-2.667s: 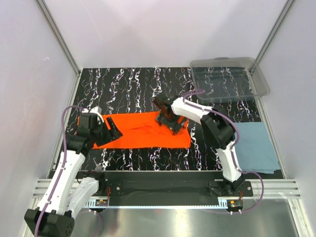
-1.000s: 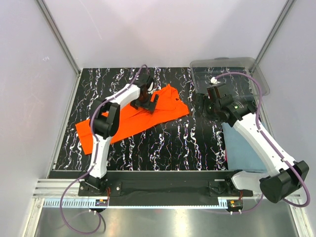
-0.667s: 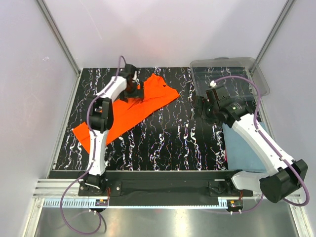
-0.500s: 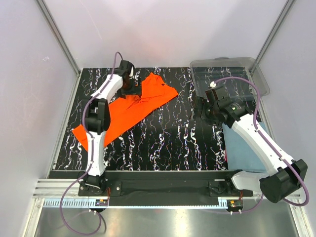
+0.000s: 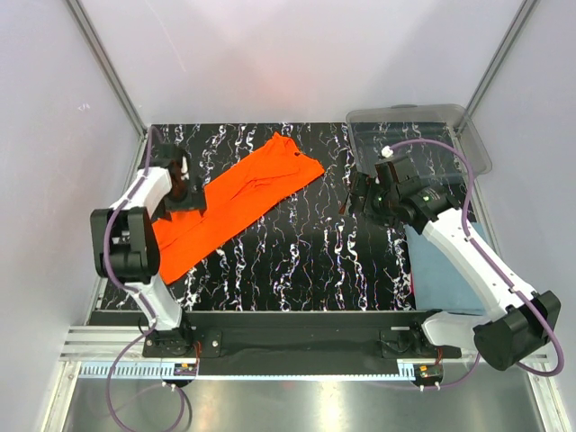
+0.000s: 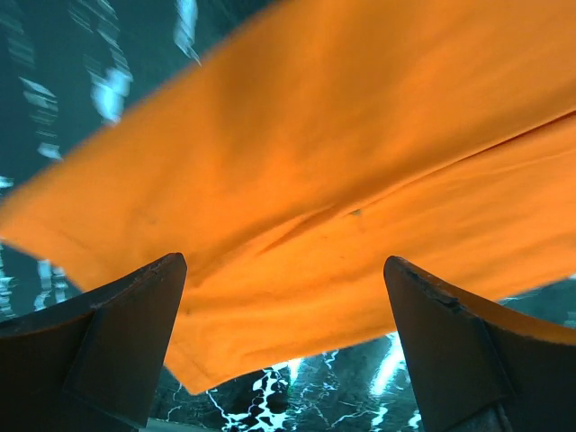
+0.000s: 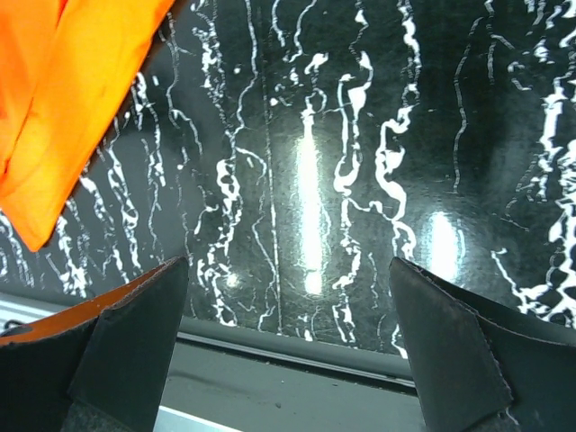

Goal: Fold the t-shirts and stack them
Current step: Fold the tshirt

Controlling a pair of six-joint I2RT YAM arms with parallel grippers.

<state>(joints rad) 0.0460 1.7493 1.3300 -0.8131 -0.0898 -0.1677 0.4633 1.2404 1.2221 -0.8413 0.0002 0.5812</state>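
Observation:
The orange t-shirt [image 5: 236, 200] lies flat in a long diagonal strip on the black marbled table [image 5: 306, 261], running from near left to far centre. My left gripper [image 5: 186, 191] hovers open over the strip's left edge. In the left wrist view the orange t-shirt [image 6: 297, 162] fills much of the frame, and the left gripper [image 6: 283, 270] has nothing between its fingers. My right gripper [image 5: 355, 195] is open above bare table right of the shirt. The right wrist view shows the right gripper [image 7: 288, 270] empty, with an orange t-shirt [image 7: 63, 99] corner at upper left. The blue-grey t-shirt [image 5: 436, 283] lies folded at the right, partly under the right arm.
A clear plastic bin [image 5: 418, 144] stands at the far right corner of the table. The enclosure's white walls and metal posts [image 5: 108, 67] close in the table at the back and sides. A grey rail [image 7: 297, 360] runs along the table's edge below the right gripper.
My left gripper swept from the shirt's far end over to its left edge. The orange shirt swung round and now lies stretched diagonally. The right arm rose and moved sideways.

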